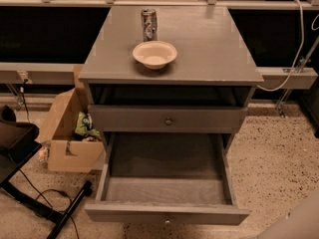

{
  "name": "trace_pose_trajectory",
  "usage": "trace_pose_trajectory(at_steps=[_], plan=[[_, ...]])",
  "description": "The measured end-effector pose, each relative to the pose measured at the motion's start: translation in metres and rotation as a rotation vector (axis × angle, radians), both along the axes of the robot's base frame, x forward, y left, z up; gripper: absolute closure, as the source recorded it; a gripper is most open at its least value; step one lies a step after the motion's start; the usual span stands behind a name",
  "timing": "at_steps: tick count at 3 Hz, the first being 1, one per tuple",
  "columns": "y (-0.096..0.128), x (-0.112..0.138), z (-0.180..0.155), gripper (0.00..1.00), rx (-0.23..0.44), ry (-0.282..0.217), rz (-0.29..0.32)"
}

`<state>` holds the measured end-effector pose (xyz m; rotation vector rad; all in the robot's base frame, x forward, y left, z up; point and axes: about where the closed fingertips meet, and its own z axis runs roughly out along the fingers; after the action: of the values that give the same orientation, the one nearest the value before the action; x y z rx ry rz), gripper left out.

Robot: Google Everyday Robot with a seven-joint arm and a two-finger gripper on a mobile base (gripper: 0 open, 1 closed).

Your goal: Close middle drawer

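The grey cabinet [199, 49] stands in the middle of the camera view. Its middle drawer [167, 214] is pulled far out toward me, and its deep plain box [167, 190] is open and empty. Its small round knob [167, 222] shows on the front near the bottom edge of the view. Above it, the top drawer front [129, 118] with its knob [168, 120] sits nearly flush. The lowest drawer is hidden under the open one. My gripper is not in view. A pale blurred shape [299, 220] fills the lower right corner.
A cream bowl [154, 54] and a metal can [148, 24] stand on the cabinet top. An open cardboard box [70, 138] with packets sits on the floor to the left. A black stand and cable [45, 208] lie at the lower left. Speckled floor [279, 153] lies to the right.
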<state>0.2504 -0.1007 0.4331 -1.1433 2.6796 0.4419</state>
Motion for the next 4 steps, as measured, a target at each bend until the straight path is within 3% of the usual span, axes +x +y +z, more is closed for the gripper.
trace_pose_trajectory(at_steps=[1,4], plan=[[0.003,0.003,-0.007,1.0,0.016,0.0,0.005],[0.023,0.096,-0.108,1.0,0.067,-0.069,0.065]])
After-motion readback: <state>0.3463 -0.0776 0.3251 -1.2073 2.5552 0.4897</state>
